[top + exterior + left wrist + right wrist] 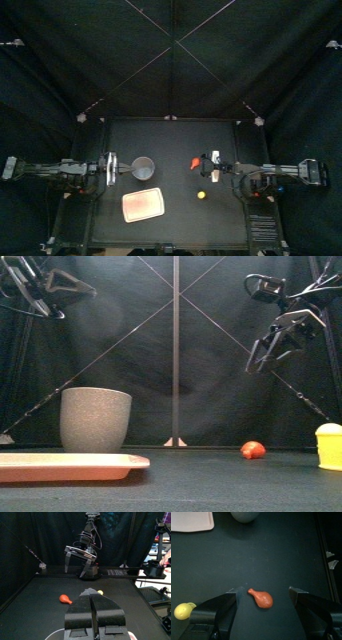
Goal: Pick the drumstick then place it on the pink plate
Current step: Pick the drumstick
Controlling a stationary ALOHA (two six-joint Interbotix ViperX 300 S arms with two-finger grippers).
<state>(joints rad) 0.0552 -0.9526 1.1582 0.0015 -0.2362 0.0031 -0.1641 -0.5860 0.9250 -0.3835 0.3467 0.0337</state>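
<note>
The orange-red drumstick [261, 598] lies on the black table right of centre [198, 161]; in the front view it shows low on the right [253, 449]. My right gripper [266, 590] hangs open above it, one jaw to each side, and is well off the table in the front view [274, 346]. The pink plate [143, 204] lies flat at the front left [67, 466]. My left gripper [91, 609] rests shut and empty at the left [110, 168]. In the left wrist view the drumstick [65, 599] lies ahead of its jaws.
A tall grey speckled cup [143, 168] stands behind the plate [96, 419]. A yellow toy [202, 195] sits near the front, right of the plate [330, 446], a short way from the drumstick [184, 610].
</note>
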